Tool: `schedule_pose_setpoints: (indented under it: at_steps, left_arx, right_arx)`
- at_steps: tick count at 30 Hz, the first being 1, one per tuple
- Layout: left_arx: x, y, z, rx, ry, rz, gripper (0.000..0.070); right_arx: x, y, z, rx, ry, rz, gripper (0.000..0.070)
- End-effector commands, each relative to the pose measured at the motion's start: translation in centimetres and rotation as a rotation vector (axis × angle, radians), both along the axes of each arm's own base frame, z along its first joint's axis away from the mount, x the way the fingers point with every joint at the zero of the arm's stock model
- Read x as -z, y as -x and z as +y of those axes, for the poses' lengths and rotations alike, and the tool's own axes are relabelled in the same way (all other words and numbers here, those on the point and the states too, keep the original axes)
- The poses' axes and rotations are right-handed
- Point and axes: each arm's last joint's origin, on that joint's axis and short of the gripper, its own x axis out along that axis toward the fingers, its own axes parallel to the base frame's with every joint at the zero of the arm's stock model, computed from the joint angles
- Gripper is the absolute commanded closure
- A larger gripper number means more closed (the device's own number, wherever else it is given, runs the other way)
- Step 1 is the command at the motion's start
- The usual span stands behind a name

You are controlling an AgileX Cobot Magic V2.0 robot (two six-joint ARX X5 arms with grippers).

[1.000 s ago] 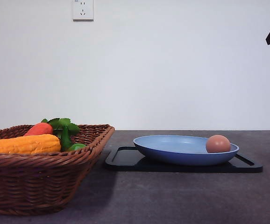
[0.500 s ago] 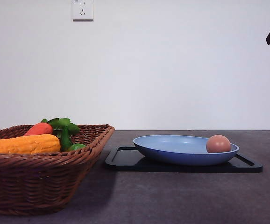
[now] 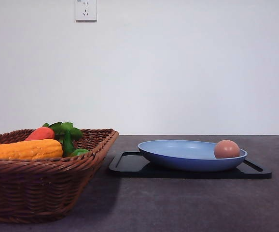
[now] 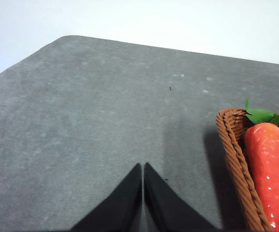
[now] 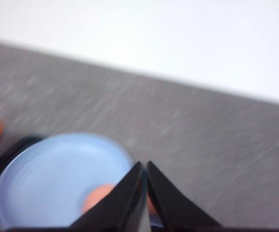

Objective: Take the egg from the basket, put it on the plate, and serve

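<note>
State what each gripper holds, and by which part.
Nothing: left gripper and right gripper are shut empty. The egg lies free on the plate.

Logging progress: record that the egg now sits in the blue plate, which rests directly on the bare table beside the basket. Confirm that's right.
Not quite. The egg does sit in the plate beside the basket, but the front view shows the plate resting on a black tray, not the bare table.

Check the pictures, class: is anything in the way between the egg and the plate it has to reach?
Nothing visible is. The egg already lies in the plate, near its right rim, and the plate sits on the black tray. The basket stands apart to the left.
</note>
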Motion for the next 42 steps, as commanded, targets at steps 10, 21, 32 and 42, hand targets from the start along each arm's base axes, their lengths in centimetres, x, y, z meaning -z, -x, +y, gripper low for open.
schedule_pose_setpoints:
  at_steps: [10, 21, 32, 42]
  left_arx:
    - [0.9, -0.1, 0.0, -0.001, 0.002, 0.041, 0.07]
    - [0.9, -0.1, 0.0, -0.001, 0.002, 0.041, 0.07]
    - [0.9, -0.1, 0.0, -0.001, 0.002, 0.041, 0.07]
    - [0.9, -0.1, 0.0, -0.001, 0.002, 0.041, 0.07]
  right_arx:
    - [4.0, 2.5, -2.9, 0.174, -0.015, -0.142, 0.07]
    - [8.3, 1.8, -3.4, 0.166, -0.075, -0.049, 0.07]
    - [10.3, 1.4, -3.4, 0.175, -0.079, 0.02, 0.07]
    - [11.8, 1.3, -3.4, 0.187, -0.148, 0.081, 0.07]
